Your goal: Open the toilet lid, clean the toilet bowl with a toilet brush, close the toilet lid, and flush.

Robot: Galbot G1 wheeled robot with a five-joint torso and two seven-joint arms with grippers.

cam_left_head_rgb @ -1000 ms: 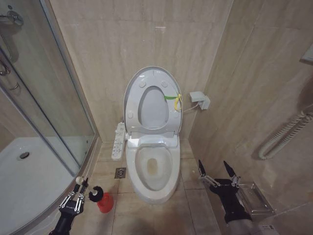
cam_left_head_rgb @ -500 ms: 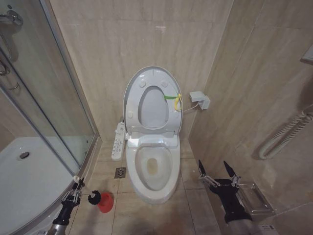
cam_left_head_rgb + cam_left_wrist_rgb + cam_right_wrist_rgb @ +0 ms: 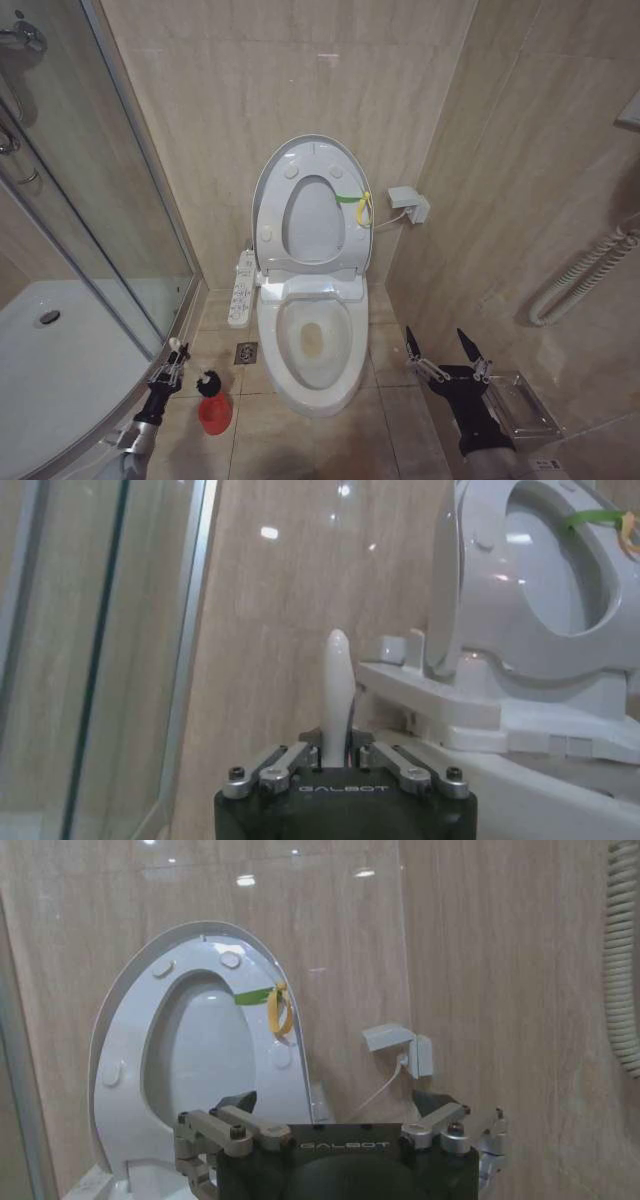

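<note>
One brush (image 3: 196, 381) is held by the left gripper (image 3: 172, 362), low to the left of the bowl (image 3: 315, 345), beside the curved shower glass (image 3: 90, 230). The dark bristle head is seen just above the red cup (image 3: 214, 414), which stands on the floor tiles left of the bowl's front end. In the left wrist view, the white handle (image 3: 336, 697) is clamped between the closed fingers (image 3: 283, 759) and projects past them, its rounded tip pointing toward the wall behind the bowl.

The lid (image 3: 272, 190) is raised upright against the wall behind the bowl, with the ring seat (image 3: 345, 245) folded up against it. A yellow-green strap (image 3: 356, 201) is attached at the lid's right edge, and round bumpers are visible on the lid's underside. The bowl is uncovered, and a yellowish patch is seen at its bottom. A narrow button panel (image 3: 242, 288) is mounted at the bowl's left rear side, and a floor drain (image 3: 245, 352) is set in the tiles left of the bowl.

The right gripper (image 3: 447, 352) is held idle to the right of the bowl, near the side wall, with its two fingers spread apart and nothing between them. A small white box (image 3: 410, 205) with a cable is fixed to the wall right of the lid.
</note>
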